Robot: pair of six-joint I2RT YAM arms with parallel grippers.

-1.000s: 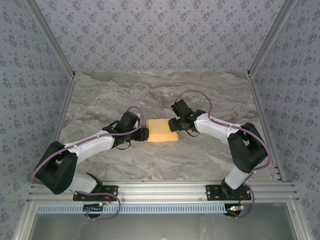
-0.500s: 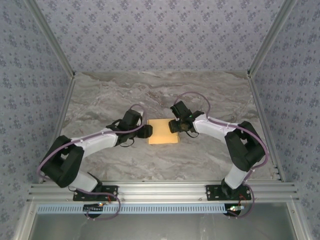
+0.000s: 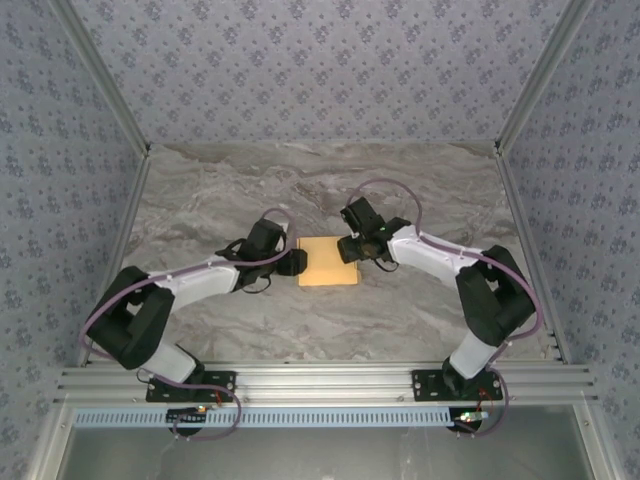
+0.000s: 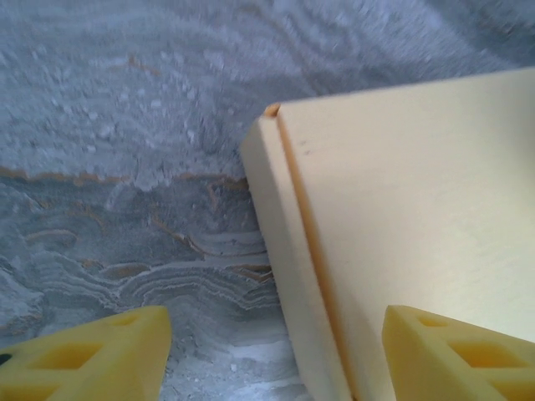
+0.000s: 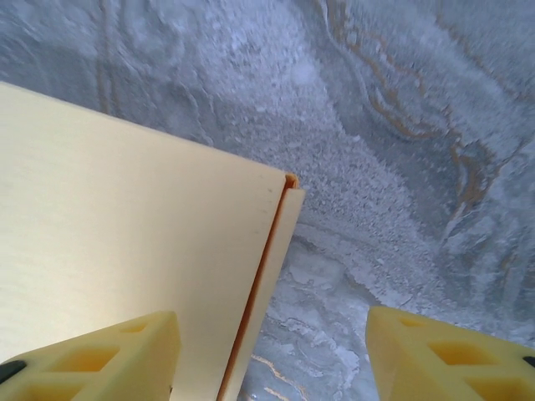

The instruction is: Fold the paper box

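The left tool (image 3: pixel 293 262) sits at the 9 o'clock edge of the paper box (image 3: pixel 328 262). Its jaws are spread wide and grip nothing, with one fingertip over the bare counter (image 3: pixel 420 190) and the other over the box's top face. The box lies flat near the counter's middle. At its 2 o'clock corner the right tool (image 3: pixel 347 248) likewise gapes, straddling that edge, empty.

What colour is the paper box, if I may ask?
Paper box: pale orange-yellow, best in the left wrist view.
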